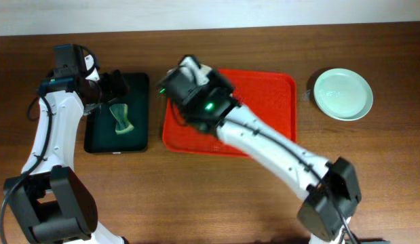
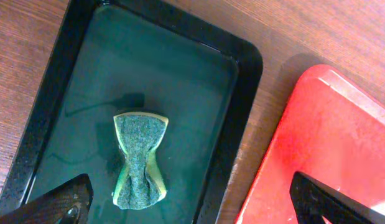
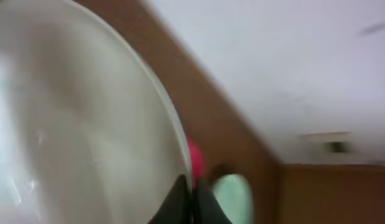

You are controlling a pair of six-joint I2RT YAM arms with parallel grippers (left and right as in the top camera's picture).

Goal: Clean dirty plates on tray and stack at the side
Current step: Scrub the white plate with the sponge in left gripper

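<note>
The table [image 1: 196,196] is viewed whole from straight above, at a distance. The left wrist view is aimed steeply down, close over the dark tray [image 2: 242,124] and sponge [image 2: 140,158], with the red tray [image 2: 316,143] at 4 o'clock; all three are shared with the overhead view. The right wrist view is tilted upward and blurred, and is filled from 9 o'clock by a pale plate [image 3: 74,124] very near the lens. The mint plate [image 3: 232,196], seen small at 6 o'clock, is shared with the overhead view.

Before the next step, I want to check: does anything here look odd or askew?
The sponge in the dark tray is pinched at its middle into an hourglass shape. The right gripper holds a white plate by its rim, apparently tilted.
</note>
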